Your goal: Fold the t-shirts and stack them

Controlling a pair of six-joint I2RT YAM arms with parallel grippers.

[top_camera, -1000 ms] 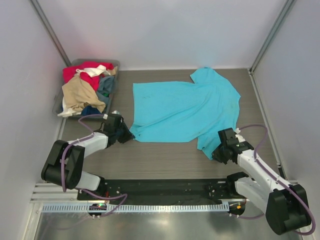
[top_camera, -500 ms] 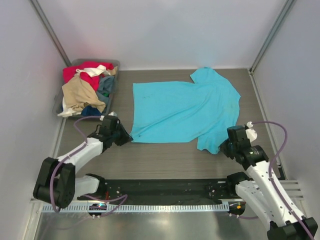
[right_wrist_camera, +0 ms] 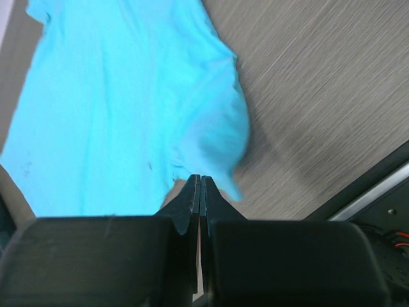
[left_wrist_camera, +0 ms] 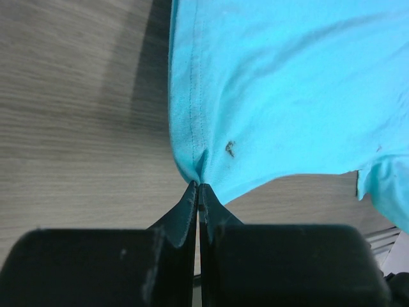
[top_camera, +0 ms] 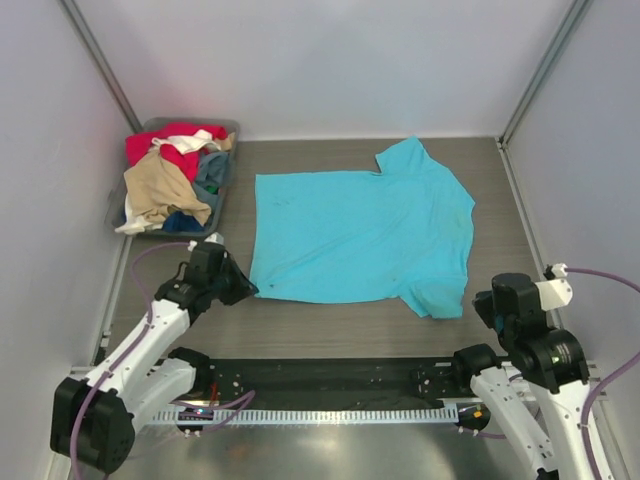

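Looking at 1 turquoise t-shirt [top_camera: 360,235] laid flat, long axis left-right, hem pointing left. Pinched at hem corner by left gripper [left_wrist_camera: 199,187], with right gripper [right_wrist_camera: 199,179] pressed together near sleeve.

Holding the left arm [top_camera: 150,335] stretched forward and inward from its base, elbow low, wrist pointing rightward. Pressing the left gripper [left_wrist_camera: 198,185] fully together, fingertips [left_wrist_camera: 189,199] pinching a corner of the shirt [left_wrist_camera: 268,83]. Holding the right arm [top_camera: 550,360] folded upright close to its base, wrist raised high. Pressing the right gripper [right_wrist_camera: 199,178] together as well, finger flat against finger, tips aimed down and leftward.
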